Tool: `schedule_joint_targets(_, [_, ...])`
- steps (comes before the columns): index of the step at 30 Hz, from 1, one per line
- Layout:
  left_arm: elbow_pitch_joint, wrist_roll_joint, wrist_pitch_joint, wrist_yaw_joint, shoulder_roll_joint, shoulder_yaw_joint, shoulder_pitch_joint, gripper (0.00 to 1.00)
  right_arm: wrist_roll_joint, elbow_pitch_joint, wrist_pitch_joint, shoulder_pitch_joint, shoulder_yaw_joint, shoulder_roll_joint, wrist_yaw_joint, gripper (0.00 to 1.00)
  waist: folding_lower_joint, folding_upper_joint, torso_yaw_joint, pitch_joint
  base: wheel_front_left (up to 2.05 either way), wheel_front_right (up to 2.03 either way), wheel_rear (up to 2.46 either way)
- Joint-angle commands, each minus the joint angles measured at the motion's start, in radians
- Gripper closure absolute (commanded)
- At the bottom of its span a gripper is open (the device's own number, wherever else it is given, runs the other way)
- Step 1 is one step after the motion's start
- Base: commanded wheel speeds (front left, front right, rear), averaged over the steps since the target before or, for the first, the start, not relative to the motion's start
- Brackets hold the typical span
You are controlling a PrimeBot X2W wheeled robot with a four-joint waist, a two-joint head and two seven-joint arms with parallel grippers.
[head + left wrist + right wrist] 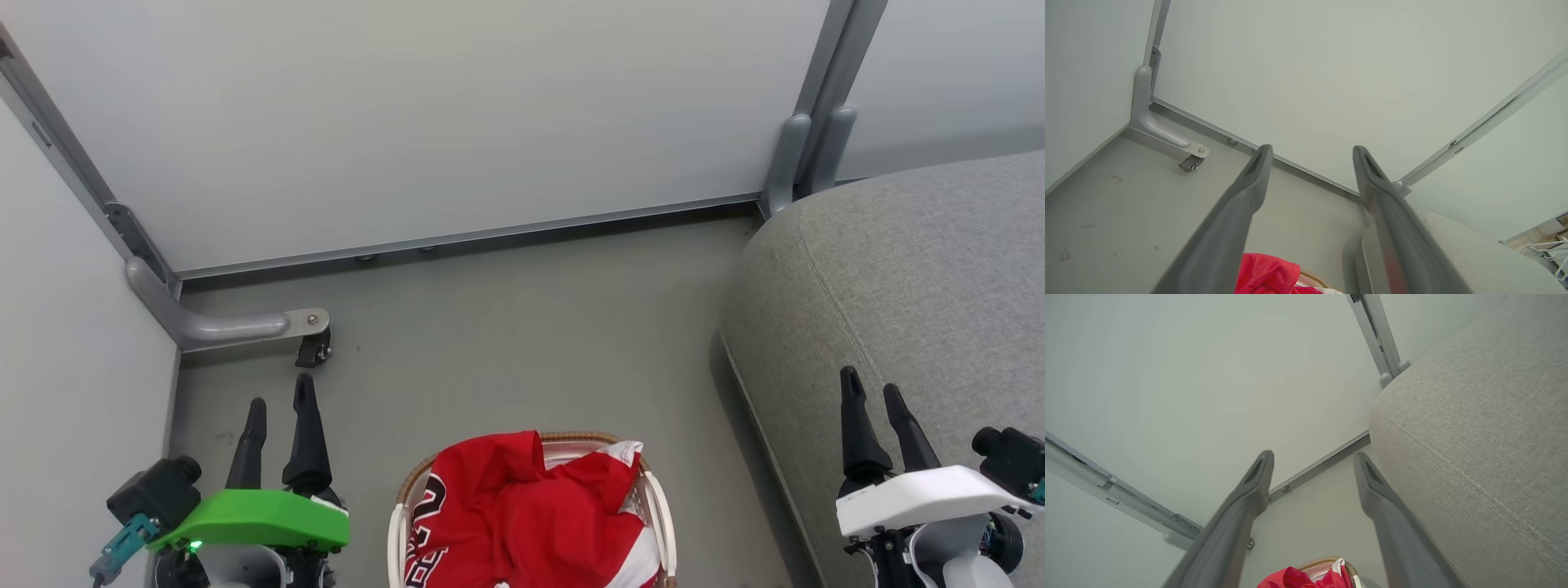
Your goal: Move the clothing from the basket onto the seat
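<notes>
Red clothing (531, 506) with white trim and black-and-white lettering is heaped in the basket (660, 514) at 6 o'clock in the head view, spilling over its brown woven rim. The basket stands on the grey floor (531, 327). The light grey seat (914, 278) spreads from 3 to 5 o'clock, apart from the basket, with bare floor between them. The left gripper (281, 390) sits at 8 o'clock under a green cover, its two dark fingers parted and holding nothing. The right gripper (870, 380) at 4 o'clock, under a white cover, hangs over the seat's edge, its fingers likewise spread and empty. A small black caster (313, 351) on a grey bracket stands just beyond the left gripper's fingertips, at 9 o'clock.

From the left wrist, the left gripper (1312, 149) stands wide apart with nothing between its fingers. A fold of the clothing (1267, 271) and a bit of basket rim (1312, 277) show at 6 o'clock, the seat (1453, 245) at 4 o'clock.

From the right wrist, the right gripper (1313, 455) is also fully spread and empty. The clothing (1298, 577) and the basket (1323, 562) lie at 6 o'clock, and the seat (1474, 416) fills 1 to 5 o'clock.
</notes>
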Motion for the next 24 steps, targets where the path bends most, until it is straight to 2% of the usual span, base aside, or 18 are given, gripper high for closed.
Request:
schedule_joint_targets(1, [-0.012, 0.04, -0.011, 0.008, 0.01, -0.006, -0.001, 0.0, -0.044, -0.018, -0.012, -0.002, 0.004, -0.008, 0.003, 0.0, 0.0, -0.0001, 0.0, 0.0, 0.0, 0.0, 0.0])
schedule_joint_targets(7, [0.0, 0.111, -0.029, 0.013, 0.011, -0.008, 0.012, 0.0, -0.148, -0.017, -0.03, 0.009, 0.02, -0.009, 0.004, 0.0, 0.0, -0.0001, 0.0, -0.001, 0.0, 0.0, 0.0])
schedule_joint_targets(24, [0.052, 0.276, -0.077, 0.014, 0.013, -0.008, 0.029, 0.0, -0.351, 0.004, -0.078, 0.021, 0.054, -0.011, 0.005, 0.0, 0.0, -0.0001, 0.004, -0.002, 0.0, 0.0, 0.0])
